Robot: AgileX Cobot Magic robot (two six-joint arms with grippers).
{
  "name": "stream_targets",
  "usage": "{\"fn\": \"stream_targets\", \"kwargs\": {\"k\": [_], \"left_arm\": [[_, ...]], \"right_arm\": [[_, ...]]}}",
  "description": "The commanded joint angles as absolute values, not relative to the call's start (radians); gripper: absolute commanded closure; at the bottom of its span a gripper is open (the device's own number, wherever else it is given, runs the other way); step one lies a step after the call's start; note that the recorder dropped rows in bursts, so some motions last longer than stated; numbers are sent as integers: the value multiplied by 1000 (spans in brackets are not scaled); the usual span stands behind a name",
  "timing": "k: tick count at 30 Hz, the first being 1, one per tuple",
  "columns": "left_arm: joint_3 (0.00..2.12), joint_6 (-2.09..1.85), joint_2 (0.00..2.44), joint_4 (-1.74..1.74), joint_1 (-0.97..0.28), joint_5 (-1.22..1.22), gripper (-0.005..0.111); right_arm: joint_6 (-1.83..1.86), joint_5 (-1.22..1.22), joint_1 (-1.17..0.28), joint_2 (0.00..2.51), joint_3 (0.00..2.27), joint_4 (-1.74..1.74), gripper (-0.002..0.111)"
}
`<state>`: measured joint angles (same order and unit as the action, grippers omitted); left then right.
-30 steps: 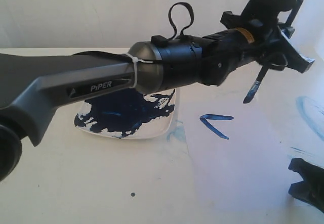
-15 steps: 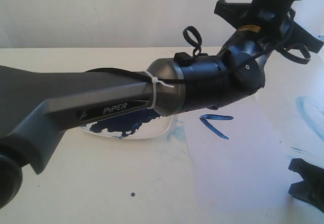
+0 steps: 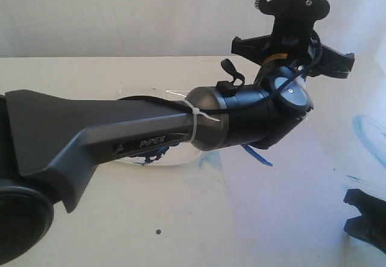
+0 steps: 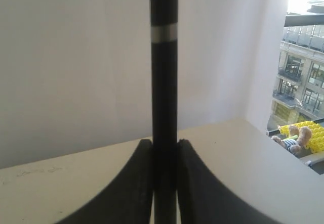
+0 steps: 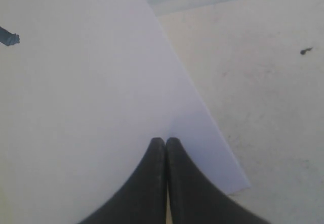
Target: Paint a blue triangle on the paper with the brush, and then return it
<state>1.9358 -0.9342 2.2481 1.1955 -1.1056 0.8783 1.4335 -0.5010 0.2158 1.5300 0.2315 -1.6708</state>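
While the left gripper (image 4: 165, 144) pinches the brush (image 4: 164, 82) by its black handle, upright and raised above the paper (image 5: 76, 107), the right gripper (image 5: 165, 141) sits pressed together over that sheet's corner

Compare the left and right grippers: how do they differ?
The left gripper clamps the brush by its black handle; the right gripper is shut on nothing. The left gripper faces the wall; the right gripper faces the paper. Both have dark curved fingers.
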Motion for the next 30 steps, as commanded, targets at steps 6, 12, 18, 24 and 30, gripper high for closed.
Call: {"fn": "stream_targets", "kwargs": {"k": [6, 12, 18, 24, 30], "left_arm": [[1932, -968, 2254, 1256, -1108, 893, 107], [1932, -932, 2275, 1263, -1108, 897, 107], [1932, -914, 2279, 1266, -1109, 891, 107], [1932, -914, 2281, 1273, -1112, 889, 107], [1932, -916, 2281, 1273, -1120, 887, 107]], "right_arm": [[1439, -420, 220, 1537, 219, -1632, 108], [1439, -420, 220, 1537, 219, -1632, 108], [1439, -420, 220, 1537, 219, -1632, 108], [1439, -417, 220, 1537, 219, -1632, 108], [1439, -417, 220, 1537, 219, -1632, 108]]}}
